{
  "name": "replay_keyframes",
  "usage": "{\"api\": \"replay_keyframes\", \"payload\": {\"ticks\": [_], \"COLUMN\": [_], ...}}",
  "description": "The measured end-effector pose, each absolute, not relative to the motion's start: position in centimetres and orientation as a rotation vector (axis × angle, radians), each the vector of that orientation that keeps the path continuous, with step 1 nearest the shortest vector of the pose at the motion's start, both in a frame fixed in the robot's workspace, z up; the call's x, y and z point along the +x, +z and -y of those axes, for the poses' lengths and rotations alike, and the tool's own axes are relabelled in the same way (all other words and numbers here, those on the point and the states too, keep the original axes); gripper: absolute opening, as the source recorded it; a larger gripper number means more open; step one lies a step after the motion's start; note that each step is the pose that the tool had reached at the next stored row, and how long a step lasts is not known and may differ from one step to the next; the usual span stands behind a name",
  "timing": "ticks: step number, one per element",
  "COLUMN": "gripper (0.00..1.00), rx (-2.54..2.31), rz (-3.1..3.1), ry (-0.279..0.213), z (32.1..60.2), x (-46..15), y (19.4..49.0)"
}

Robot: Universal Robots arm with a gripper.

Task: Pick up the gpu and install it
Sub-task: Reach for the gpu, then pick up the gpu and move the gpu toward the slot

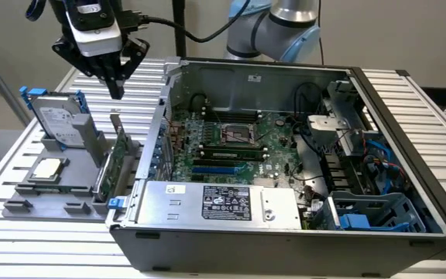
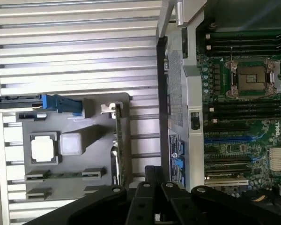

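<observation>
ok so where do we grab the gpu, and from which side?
Grip the gpu by its free top edge, coming straight down. It stands on edge in the gray holder, thin and upright with its lower edge seated, so the top and upper faces are exposed. Pinch across the two flat faces near mid-length. The gripper hangs above it, not touching.

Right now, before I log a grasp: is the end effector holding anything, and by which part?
Nothing is held. The end effector hangs in the air above the gpu, which stands on edge in the gray holder, untouched.
</observation>
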State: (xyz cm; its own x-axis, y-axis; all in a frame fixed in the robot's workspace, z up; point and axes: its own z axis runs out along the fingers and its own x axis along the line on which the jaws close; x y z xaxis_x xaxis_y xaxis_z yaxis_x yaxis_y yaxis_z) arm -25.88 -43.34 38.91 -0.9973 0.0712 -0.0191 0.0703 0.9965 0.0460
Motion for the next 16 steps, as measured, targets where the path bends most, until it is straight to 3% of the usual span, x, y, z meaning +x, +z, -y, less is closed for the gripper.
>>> {"api": "replay_keyframes", "payload": {"ticks": [16], "gripper": [0.00], "rx": [0.110], "rz": [-3.118], "ry": [0.065], "z": [44.2], "x": [-29.8], "y": [38.2]}}
